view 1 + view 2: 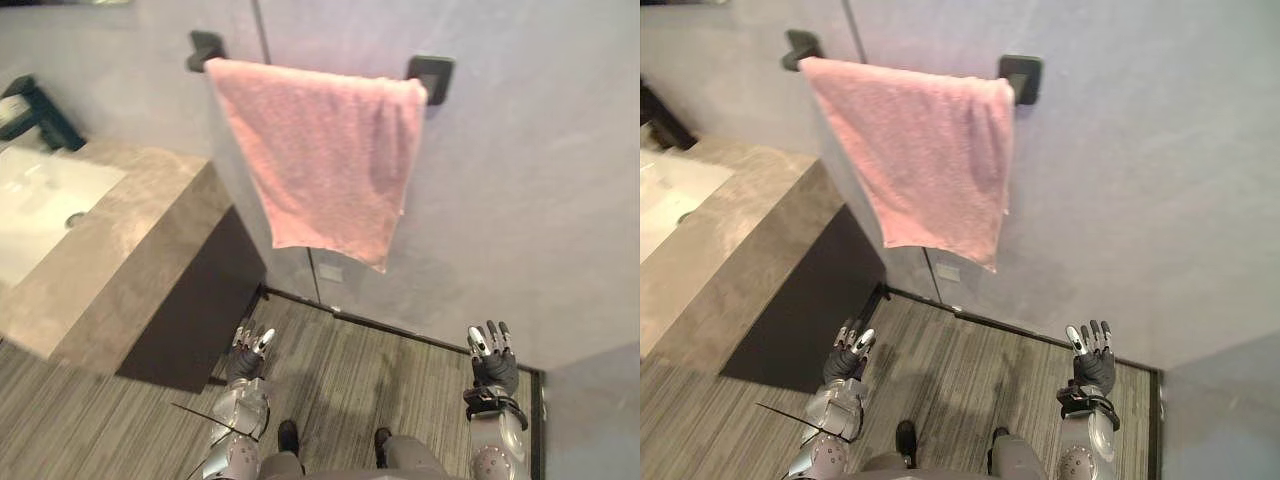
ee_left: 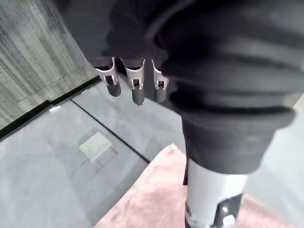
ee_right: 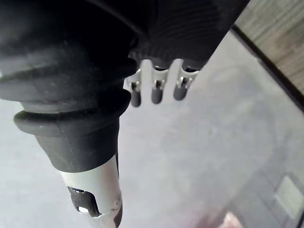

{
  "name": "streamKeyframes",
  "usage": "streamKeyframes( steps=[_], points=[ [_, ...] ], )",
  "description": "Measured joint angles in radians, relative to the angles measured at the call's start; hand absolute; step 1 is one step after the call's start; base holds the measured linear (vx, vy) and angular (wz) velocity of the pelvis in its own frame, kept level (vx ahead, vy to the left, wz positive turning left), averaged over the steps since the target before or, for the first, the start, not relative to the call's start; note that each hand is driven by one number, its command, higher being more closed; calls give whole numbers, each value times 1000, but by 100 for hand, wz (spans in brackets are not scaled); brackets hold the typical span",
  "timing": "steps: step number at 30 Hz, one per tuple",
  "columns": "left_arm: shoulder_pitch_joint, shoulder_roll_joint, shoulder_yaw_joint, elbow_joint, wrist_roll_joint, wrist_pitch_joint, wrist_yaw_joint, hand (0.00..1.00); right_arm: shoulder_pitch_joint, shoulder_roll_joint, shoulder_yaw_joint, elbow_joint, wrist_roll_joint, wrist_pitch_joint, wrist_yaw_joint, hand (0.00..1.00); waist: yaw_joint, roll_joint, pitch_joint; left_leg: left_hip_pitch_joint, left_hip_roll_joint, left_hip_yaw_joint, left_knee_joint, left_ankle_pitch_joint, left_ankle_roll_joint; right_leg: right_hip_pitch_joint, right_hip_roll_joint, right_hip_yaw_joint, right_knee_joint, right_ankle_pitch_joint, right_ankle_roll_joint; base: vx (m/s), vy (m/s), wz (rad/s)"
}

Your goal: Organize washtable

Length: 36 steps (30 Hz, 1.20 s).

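One pink towel (image 1: pixel 325 160) hangs at 12 o'clock between two black brackets (image 1: pixel 430 78). The one washtable (image 1: pixel 140 250), with one basin (image 1: pixel 40 205), sits at 9 o'clock. My left hand (image 1: pixel 248 352) at 7 o'clock and right hand (image 1: pixel 493 362) at 5 o'clock hover empty, fingers straight and apart.

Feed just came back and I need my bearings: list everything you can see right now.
towel: one, pink, draped between the brackets
rail brackets: two, black, on the wall
washtable: one, brown stone top, left
sink: one, white, set in the washtable
faucet: one, black, beside the sink
cabinet: one, dark, under the washtable
left robot hand: silver, open, low left
right robot hand: silver, open, low right
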Motion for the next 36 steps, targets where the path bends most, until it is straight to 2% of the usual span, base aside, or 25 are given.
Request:
streamKeyframes(
  steps=[3,4,5,6,7,8,10,12,13,14,15,16,17,19,20,22,23,24,29,30,31,32,33,35,36],
  points=[
    [43,-15,25,-38,-46,-1,17,0,-2,2,20,0,0,-1,-1,0,12,-3,20,-31,4,-46,50,23,10,32,6,-95,13,-19,-41,-101,-118,92],
    [61,-22,32,-47,-62,-3,19,0,-5,1,20,0,0,-2,-2,0,16,-6,25,-33,2,-35,43,52,36,48,1,-133,15,-27,-61,-175,-153,138],
    [76,-20,40,-60,-64,-7,19,0,-2,11,15,-2,0,-7,-6,0,17,-23,35,-35,6,22,19,71,84,49,-25,-201,1,-24,-107,-258,-142,151],
    [87,-20,38,-68,-64,-7,20,0,-6,21,8,-3,6,-14,-7,0,15,-25,46,-81,37,145,177,-28,125,56,-38,-264,-6,-14,-122,-222,-106,137],
    [88,-19,38,-68,-64,-7,20,0,-5,22,8,-3,8,-17,-8,0,15,-29,51,-95,43,189,260,-74,164,61,-51,-291,-8,-12,-124,-270,-135,144],
    [96,-17,38,-69,-64,-7,19,0,4,22,13,-6,12,-18,-7,0,6,-54,64,-98,57,282,410,-139,195,77,-78,-343,-20,-8,-130,-155,-98,118],
    [116,-15,39,-72,-64,-7,18,0,18,22,14,-32,16,-18,-2,0,-3,-58,64,-50,80,357,493,-205,193,96,-104,-404,-50,5,-137,-176,-62,121],
    [115,-8,37,-71,-63,-7,18,0,27,22,2,-37,16,-22,1,0,-9,-61,59,32,132,437,566,-260,221,101,-133,-472,-72,23,-143,-131,31,114],
    [101,-2,35,-65,-62,-7,19,0,41,22,-11,-36,16,-21,1,0,-18,-55,52,84,170,478,600,-268,233,113,-155,-525,-83,33,-132,-96,90,167],
    [78,3,28,-56,-62,-8,19,0,56,25,-30,-35,16,-21,1,0,-50,-49,31,130,209,519,596,-267,234,112,-194,-599,-82,39,-122,-58,100,178],
    [65,3,25,-46,-62,-9,19,0,66,25,-42,-35,16,-21,1,0,-67,-43,19,149,228,532,580,-258,232,110,-212,-633,-80,41,-118,-67,160,199],
    [38,2,16,-25,-62,-8,19,0,78,25,-66,-32,16,-21,1,0,-89,-29,2,184,255,554,522,-192,228,102,-241,-681,-71,42,-106,-106,273,187],
    [8,9,-2,-16,-63,-9,23,0,78,16,-92,-13,17,-21,-1,0,-99,-19,-12,183,226,552,429,-136,206,70,-261,-678,-46,34,-86,-126,269,168],
    [0,42,-15,-16,-62,-9,26,0,89,32,-106,27,17,-15,0,0,-122,-34,-32,182,170,514,316,-142,202,64,-256,-613,-102,72,-91,-143,240,147],
    [3,44,-13,-16,-61,-11,29,0,95,48,-114,40,17,-16,-1,0,-123,-17,-48,207,149,496,214,-158,133,80,-258,-651,-130,121,-55,-70,258,127],
    [-1,46,-13,-16,-61,-15,40,0,87,52,-114,50,18,-15,-3,0,-117,3,-53,212,136,499,124,-170,27,80,-261,-687,-127,131,-40,21,304,84],
    [-3,55,-18,-17,-60,-15,40,0,76,54,-98,47,17,-15,-1,0,-119,6,-56,232,105,504,33,-166,-20,80,-274,-711,-136,153,-16,19,312,75],
    [-2,56,-19,-17,-58,-15,40,0,71,54,-92,48,17,-15,-1,0,-116,7,-56,239,94,505,-2,-162,-34,80,-278,-712,-142,166,-12,-8,339,68],
    [19,99,-2,-26,32,-12,58,0,55,53,-34,46,20,-11,-3,0,-112,-7,-55,245,14,522,-57,-159,-36,113,-294,-644,-287,371,-9,-57,260,14],
    [26,107,4,-51,75,-15,69,0,56,53,-3,40,33,-5,-3,0,-111,-5,-47,240,2,529,-57,-160,-31,100,-296,-547,-288,429,-28,-89,180,-8],
    [26,112,4,-59,96,-16,70,0,58,53,8,35,35,-1,-3,0,-111,-4,-45,244,0,527,-56,-162,-20,86,-294,-486,-268,434,-34,-46,163,-2],
    [24,120,7,-76,122,-23,78,0,69,48,28,35,34,10,-1,0,-113,9,-34,247,9,518,-56,-171,4,49,-258,-332,-222,367,8,35,19,18],
    [13,117,19,-78,138,-36,87,0,77,49,46,33,33,18,-1,0,-114,4,-32,244,20,506,-56,-173,8,47,-194,-220,-212,255,45,56,-30,23],
    [2,98,30,-78,140,-40,89,0,82,49,51,23,30,20,0,0,-116,-7,-27,244,29,491,-52,-181,20,77,-95,-169,-273,192,23,35,-117,35],
    [1,91,30,-80,143,-41,89,0,82,50,51,20,25,20,1,0,-116,-18,-24,244,26,482,-47,-182,19,104,-69,-153,-315,200,18,74,-229,32]
  ],
)
